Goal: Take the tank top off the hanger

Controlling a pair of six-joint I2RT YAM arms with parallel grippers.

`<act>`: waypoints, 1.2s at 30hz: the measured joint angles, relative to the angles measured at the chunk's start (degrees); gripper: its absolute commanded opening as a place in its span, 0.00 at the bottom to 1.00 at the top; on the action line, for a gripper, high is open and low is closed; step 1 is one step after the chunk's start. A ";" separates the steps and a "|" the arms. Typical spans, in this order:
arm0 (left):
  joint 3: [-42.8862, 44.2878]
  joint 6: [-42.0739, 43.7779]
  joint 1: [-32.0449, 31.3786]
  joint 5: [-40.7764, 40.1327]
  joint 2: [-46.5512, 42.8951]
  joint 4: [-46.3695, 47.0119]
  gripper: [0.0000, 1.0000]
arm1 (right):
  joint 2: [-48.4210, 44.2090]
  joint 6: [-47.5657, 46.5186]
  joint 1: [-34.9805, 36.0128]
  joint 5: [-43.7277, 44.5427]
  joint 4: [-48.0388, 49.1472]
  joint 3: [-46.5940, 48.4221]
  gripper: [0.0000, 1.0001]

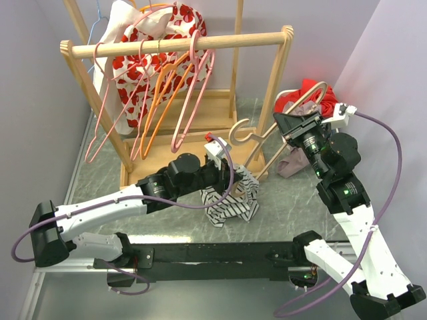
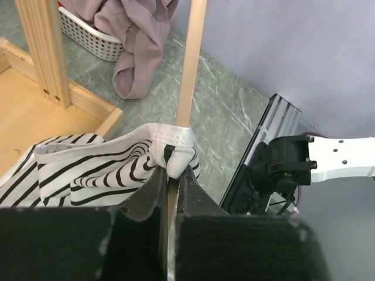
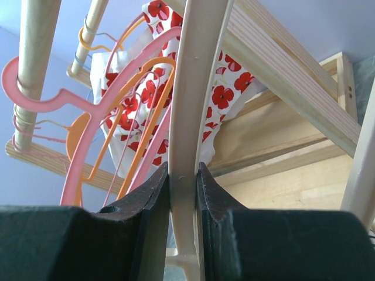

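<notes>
The left pincer (image 2: 173, 175) is pressed together on the white hem of the striped tank top (image 2: 82, 170), right where the fabric wraps one bar of the pale hanger (image 3: 196, 76). The rest of the garment droops in a heap onto the green counter (image 1: 300, 207), just in front of the wooden rack (image 1: 180, 45). The right pincer (image 3: 183, 172) pinches the hanger's other arm and holds it tilted above the counter, hook toward the rack, near a white basket (image 2: 88, 38) of mauve clothes.
</notes>
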 measured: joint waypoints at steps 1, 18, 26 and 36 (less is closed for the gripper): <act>0.00 -0.02 0.00 0.00 -0.07 -0.02 0.01 | 0.04 0.02 0.00 -0.02 0.04 0.00 0.00; -1.18 -0.02 -0.02 -0.48 -4.09 -2.29 0.29 | 0.02 1.33 0.39 0.33 -1.53 0.33 0.00; -1.18 -0.44 -0.07 -0.48 -3.98 -2.10 0.37 | 0.11 -0.28 0.09 0.13 -1.46 0.33 0.00; -1.03 -0.15 -0.04 -0.44 -1.62 -1.07 0.01 | 0.11 -1.20 0.00 -0.04 -1.55 0.28 0.00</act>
